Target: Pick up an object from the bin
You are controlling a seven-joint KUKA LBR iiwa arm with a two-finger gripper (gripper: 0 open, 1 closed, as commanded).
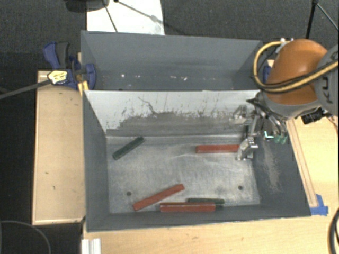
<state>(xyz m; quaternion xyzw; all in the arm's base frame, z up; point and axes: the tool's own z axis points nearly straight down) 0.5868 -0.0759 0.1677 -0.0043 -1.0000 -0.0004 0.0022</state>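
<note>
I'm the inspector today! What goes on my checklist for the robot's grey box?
Surface: grey bin floor, scratched, scuffed near the back wall.
Job's things: red-brown stick back right; back green stick at the left; slanted red stick, flat red stick and front green stick together at the front.
Clutter: nothing seen.
Grippers: gripper beside the red-brown stick's right end; touching or not, cannot tell.
Cables: yellow cable looped round the arm's orange cover.
Surroundings: white sheet behind the bin.
</note>
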